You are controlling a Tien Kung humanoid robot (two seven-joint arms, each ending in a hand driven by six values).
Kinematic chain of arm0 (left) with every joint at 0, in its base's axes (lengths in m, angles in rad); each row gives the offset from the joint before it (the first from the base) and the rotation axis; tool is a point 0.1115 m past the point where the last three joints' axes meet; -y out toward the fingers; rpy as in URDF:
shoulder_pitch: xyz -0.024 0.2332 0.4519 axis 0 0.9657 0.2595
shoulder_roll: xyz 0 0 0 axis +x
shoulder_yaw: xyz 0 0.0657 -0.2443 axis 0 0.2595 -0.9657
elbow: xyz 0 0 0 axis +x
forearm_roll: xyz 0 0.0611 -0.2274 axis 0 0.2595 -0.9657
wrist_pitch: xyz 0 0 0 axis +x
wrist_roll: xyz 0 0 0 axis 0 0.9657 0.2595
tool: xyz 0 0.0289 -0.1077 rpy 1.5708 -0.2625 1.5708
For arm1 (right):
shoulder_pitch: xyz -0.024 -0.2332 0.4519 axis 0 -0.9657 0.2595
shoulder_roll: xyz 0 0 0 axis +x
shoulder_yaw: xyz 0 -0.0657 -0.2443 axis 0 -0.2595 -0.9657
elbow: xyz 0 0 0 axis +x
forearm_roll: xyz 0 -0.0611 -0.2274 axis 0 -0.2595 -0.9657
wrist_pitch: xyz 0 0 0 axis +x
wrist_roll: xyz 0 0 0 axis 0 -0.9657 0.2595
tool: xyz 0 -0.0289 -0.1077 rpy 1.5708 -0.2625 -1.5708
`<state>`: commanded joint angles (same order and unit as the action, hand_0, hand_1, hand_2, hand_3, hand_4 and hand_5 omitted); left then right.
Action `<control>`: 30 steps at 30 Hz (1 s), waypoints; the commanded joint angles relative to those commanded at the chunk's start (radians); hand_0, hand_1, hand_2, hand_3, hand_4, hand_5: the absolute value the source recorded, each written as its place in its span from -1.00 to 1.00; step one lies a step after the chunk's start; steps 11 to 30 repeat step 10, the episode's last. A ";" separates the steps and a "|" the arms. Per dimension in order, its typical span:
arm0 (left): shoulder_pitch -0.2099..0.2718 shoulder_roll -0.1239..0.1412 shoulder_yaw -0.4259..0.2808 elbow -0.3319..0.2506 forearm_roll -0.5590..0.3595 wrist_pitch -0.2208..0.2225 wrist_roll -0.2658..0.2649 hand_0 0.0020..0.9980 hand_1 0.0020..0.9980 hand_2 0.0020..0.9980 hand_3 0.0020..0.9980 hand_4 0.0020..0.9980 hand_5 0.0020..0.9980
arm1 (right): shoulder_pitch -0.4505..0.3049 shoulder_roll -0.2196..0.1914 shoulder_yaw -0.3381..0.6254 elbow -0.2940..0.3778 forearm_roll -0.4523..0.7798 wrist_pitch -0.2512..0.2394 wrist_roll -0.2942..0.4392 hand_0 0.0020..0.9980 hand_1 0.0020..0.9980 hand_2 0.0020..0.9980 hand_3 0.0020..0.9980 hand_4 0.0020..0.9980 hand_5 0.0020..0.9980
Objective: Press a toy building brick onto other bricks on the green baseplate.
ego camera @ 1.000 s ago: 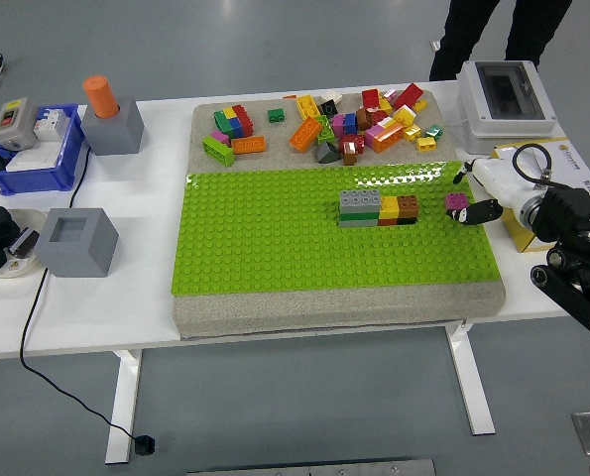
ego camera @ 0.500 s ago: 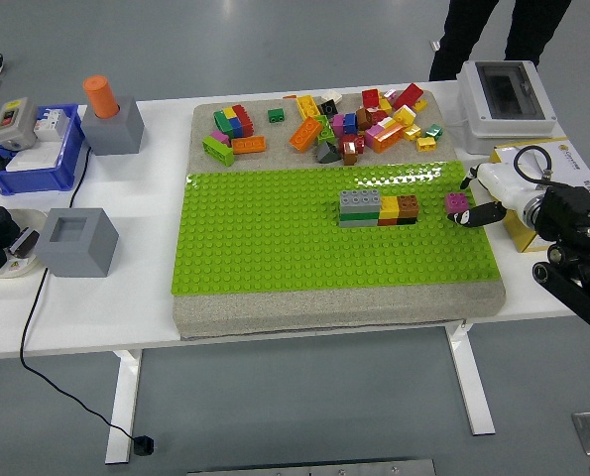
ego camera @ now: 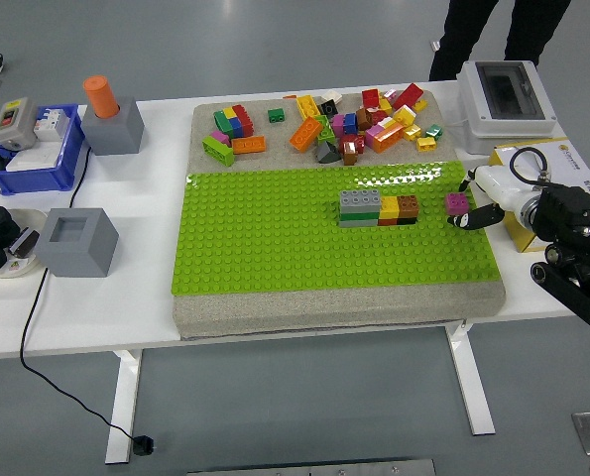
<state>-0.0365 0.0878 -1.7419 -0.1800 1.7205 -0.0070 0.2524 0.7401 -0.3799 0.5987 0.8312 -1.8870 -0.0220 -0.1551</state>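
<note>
At the baseplate's (ego camera: pixel 275 238) right edge, the right hand (ego camera: pixel 493 195) is at a small pink brick (ego camera: pixel 457 203); the fingers are open, not closed on the brick. The brick sits low over the studs, just right of the brick row (ego camera: pixel 379 207); whether it touches the plate cannot be told. The row consists of a grey block, a yellow brick and a brown brick, set side by side right of the plate's centre. Loose bricks (ego camera: pixel 324 124) of mixed colours lie in a pile on the mat beyond the plate's far edge. The right arm enters from the right edge, over a yellow box (ego camera: pixel 562 159). A person's legs (ego camera: pixel 493 30) show at the top.
</note>
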 joint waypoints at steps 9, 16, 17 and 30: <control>0.002 -0.001 0.000 0.000 0.000 0.000 0.001 0.58 0.61 0.55 -0.13 1.00 0.71 | 0.006 0.005 -0.013 -0.015 0.000 -0.002 0.004 0.59 0.63 0.73 0.40 0.50 -0.15; 0.003 -0.001 0.000 0.000 0.001 0.000 0.001 0.58 0.61 0.55 -0.13 1.00 0.71 | 0.007 0.006 -0.014 -0.016 0.001 -0.003 0.005 0.59 0.63 0.73 0.40 0.50 -0.15; 0.003 -0.001 0.000 0.000 0.001 0.000 0.001 0.58 0.61 0.55 -0.13 1.00 0.71 | 0.007 0.006 -0.014 -0.016 0.001 -0.003 0.005 0.59 0.63 0.73 0.40 0.50 -0.15; 0.003 -0.001 0.000 0.000 0.001 0.000 0.001 0.58 0.61 0.55 -0.13 1.00 0.71 | 0.007 0.006 -0.014 -0.016 0.001 -0.003 0.005 0.59 0.63 0.73 0.40 0.50 -0.15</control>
